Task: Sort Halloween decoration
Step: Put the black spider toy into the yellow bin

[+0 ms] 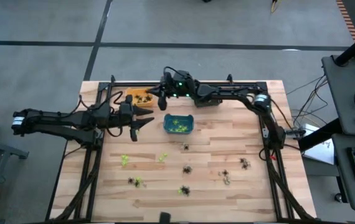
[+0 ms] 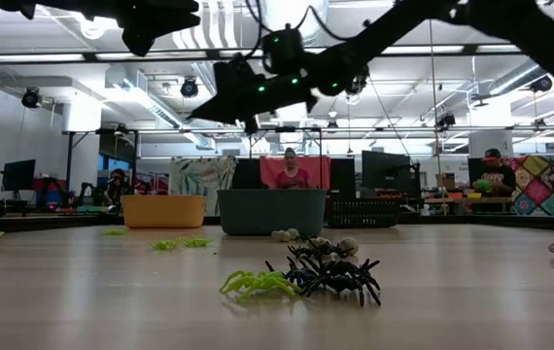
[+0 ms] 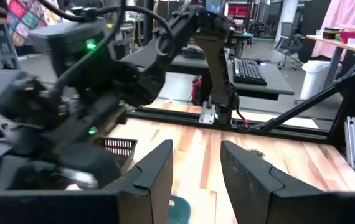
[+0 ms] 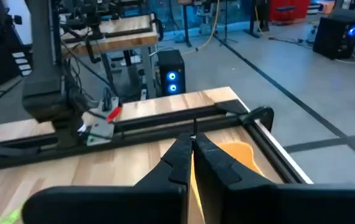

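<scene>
Small spider trinkets lie scattered on the wooden table: lime green ones (image 1: pixel 124 160), black ones (image 1: pixel 187 169) and a mixed clump near the front edge (image 2: pixel 306 275). A teal bin (image 1: pixel 179 124) holds green trinkets. An orange bin (image 1: pixel 137 96) stands at the far left and holds a few dark trinkets. My right gripper (image 1: pixel 159 96) is shut above the orange bin (image 4: pixel 233 155), and a thin dark bit of a trinket shows between its fingers (image 4: pixel 192 149). My left gripper (image 1: pixel 147 117) hovers open and empty just left of the teal bin (image 3: pixel 177 208).
A black mesh bin (image 2: pixel 364 212) stands right of the teal bin at the back, mostly under my right arm in the high view. A black frame rail (image 4: pixel 184 118) runs along the table's far edge. People sit in the room beyond the table.
</scene>
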Available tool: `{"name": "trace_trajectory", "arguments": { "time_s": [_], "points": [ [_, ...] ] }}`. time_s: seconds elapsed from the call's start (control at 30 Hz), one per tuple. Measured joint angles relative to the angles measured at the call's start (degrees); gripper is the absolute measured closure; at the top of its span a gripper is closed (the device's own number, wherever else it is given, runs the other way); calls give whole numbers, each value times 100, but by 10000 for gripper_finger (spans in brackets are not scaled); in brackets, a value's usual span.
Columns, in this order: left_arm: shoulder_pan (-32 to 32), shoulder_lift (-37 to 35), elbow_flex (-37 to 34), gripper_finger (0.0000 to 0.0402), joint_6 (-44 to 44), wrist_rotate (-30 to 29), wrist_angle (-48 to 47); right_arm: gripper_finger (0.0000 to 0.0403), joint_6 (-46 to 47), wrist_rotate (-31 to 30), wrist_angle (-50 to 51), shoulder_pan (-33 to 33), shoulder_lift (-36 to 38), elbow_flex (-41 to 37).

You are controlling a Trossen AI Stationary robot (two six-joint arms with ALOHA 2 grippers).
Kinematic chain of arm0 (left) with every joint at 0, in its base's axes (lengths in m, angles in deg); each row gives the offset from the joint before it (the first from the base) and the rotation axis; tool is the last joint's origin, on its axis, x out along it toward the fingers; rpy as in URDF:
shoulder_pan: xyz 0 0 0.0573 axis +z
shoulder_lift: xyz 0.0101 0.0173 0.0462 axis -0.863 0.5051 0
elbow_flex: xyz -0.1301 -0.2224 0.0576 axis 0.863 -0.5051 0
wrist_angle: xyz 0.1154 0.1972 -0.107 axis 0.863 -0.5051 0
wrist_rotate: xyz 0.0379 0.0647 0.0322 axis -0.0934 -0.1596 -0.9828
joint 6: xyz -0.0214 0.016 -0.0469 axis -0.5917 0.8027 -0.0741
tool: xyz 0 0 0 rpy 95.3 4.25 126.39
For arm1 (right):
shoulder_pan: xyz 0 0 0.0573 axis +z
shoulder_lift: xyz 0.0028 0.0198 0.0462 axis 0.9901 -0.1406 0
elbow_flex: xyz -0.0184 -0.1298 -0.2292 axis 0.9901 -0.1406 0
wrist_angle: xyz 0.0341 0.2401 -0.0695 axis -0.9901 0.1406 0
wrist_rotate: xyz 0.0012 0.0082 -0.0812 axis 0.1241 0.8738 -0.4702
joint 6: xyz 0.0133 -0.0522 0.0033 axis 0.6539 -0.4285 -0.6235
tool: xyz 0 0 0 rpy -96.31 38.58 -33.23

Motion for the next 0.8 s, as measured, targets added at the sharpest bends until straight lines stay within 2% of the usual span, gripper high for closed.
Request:
{"name": "trace_trajectory", "arguments": {
  "time_s": [0.27, 0.4, 0.63, 0.8],
  "points": [
    [-37, -159, -2, 283, -155, 0, -300, 394, 8, -59, 133, -79, -863, 1048],
    [-37, -297, -2, 283, -237, -2, -475, 394, -30, -599, 738, -171, -1232, 1619],
    [-34, -687, -2, 283, -224, -51, -625, 393, 216, -609, 1660, -286, -1807, 2355],
    [-36, -782, -2, 283, -191, -324, -775, 368, 209, -591, 1946, -286, -1984, 2581]
  ]
}}
